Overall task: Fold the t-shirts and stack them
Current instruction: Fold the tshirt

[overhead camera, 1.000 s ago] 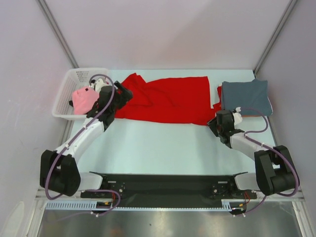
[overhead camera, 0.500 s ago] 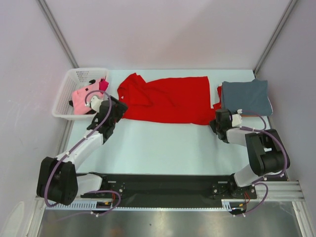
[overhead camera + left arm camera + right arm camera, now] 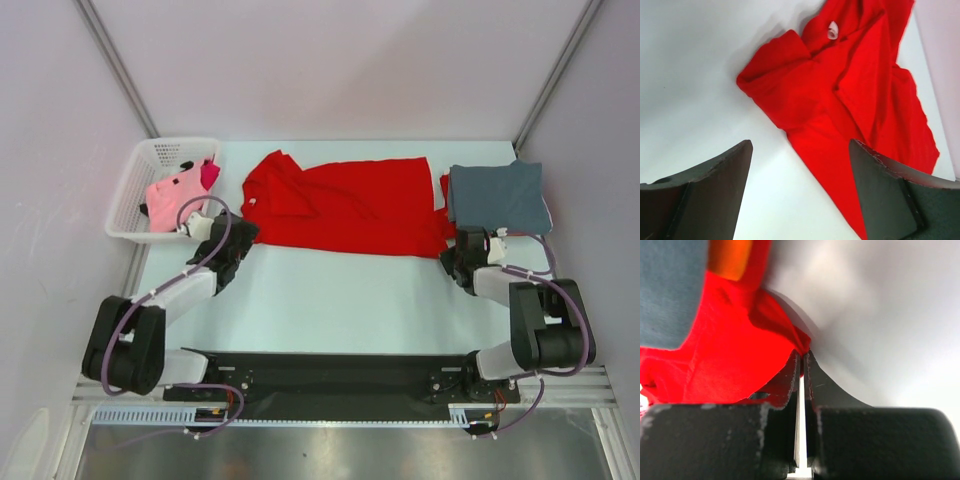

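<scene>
A bright red t-shirt (image 3: 345, 205) lies spread across the middle of the table, its left side bunched. My right gripper (image 3: 447, 258) sits low at the shirt's near right corner. In the right wrist view it (image 3: 802, 354) is shut on a pinch of that red cloth (image 3: 730, 355). My left gripper (image 3: 247, 234) is at the shirt's near left corner. In the left wrist view it (image 3: 800, 146) is open above bare table, its right finger over the red shirt's (image 3: 855, 90) edge. A folded grey-blue t-shirt (image 3: 497, 195) tops a stack at the right, with orange cloth (image 3: 730, 257) under it.
A white lattice basket (image 3: 135, 170) stands at the far left with a pink shirt (image 3: 170, 200) and a magenta one (image 3: 209, 175) in it. The table's back wall lies just behind the red shirt.
My right gripper has shut on the red shirt's near right corner after shifting slightly right. My left arm has drawn back from the basket to the shirt's near left corner.
</scene>
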